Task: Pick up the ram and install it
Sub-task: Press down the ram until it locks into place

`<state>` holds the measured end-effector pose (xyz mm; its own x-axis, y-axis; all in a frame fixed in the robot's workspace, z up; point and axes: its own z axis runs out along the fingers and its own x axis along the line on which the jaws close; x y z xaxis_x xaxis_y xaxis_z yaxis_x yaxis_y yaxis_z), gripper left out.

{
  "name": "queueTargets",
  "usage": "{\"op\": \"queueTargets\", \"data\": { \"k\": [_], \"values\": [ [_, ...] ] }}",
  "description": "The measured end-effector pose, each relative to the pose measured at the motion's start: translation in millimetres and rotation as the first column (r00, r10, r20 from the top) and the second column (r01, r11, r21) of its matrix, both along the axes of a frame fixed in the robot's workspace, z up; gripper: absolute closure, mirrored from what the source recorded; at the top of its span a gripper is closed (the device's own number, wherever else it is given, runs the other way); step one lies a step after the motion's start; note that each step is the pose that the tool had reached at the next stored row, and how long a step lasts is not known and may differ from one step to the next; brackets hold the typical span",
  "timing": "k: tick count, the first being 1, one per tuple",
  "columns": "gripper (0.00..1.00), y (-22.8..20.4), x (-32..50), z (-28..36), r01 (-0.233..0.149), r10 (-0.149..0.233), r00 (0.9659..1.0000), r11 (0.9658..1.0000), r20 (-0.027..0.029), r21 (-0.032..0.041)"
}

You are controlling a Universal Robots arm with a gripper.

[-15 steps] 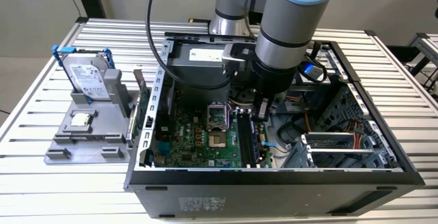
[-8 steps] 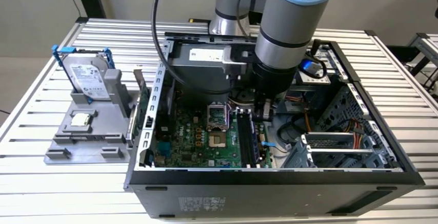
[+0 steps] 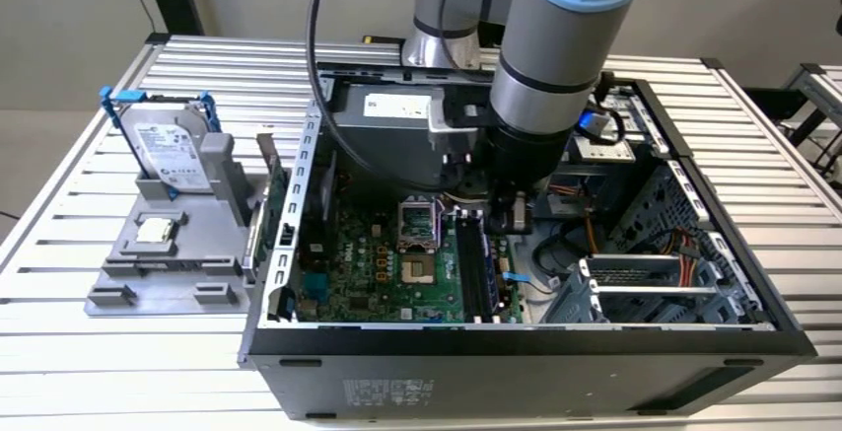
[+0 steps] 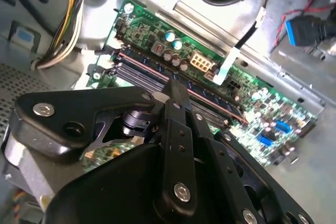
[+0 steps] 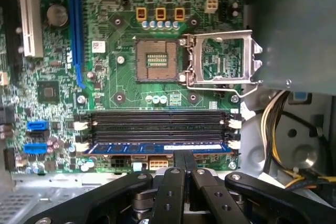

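The ram (image 5: 136, 148) is a long bluish stick standing level in the black slot nearest my gripper, between two white latches (image 5: 80, 148). My gripper (image 5: 184, 157) is shut, and its joined fingertips hover above the ram's upper edge near the middle of its length. The fingers close along the stick's length, not across it, so they do not clasp it. In the second wrist view the shut gripper (image 4: 176, 89) points down onto the row of memory slots (image 4: 152, 74). The exterior view shows the gripper (image 3: 514, 224) low inside the open computer case (image 3: 526, 342), over the slots (image 3: 476, 263).
An open processor socket (image 5: 157, 59) with its raised metal frame (image 5: 223, 59) lies just beyond the slots. Yellow cables (image 5: 273, 124) hang beside them. Outside the case, a grey holder (image 3: 145, 263) carries a silver hard drive (image 3: 172, 150) and a small square chip (image 3: 158, 232).
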<state>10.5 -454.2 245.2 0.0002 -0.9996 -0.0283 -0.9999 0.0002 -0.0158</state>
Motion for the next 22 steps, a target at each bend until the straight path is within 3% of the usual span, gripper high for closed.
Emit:
{"op": "queueTargets", "data": {
  "k": [5,12,14,17,19,22],
  "values": [
    [1.0,-0.5,0.8,-1.6,-0.034,0.034,0.9994,0.9994,-0.0004,-0.0029],
    [1.0,-5.3,2.7,-3.6,-0.037,0.037,0.9993,0.9993,-0.0007,-0.0049],
    [1.0,-5.7,2.9,-3.7,-0.036,0.036,0.9993,0.9993,-0.0037,-0.0047],
    [1.0,-9.0,3.5,-3.9,-0.035,0.035,0.9993,0.9994,-0.0103,-0.0045],
    [1.0,-17.1,3.7,-4.0,-0.035,0.035,0.9993,0.9994,-0.0143,-0.0044],
    [1.0,-19.1,3.7,-4.1,-0.035,0.035,0.9993,0.9994,-0.0149,-0.0044]
  ]
}}
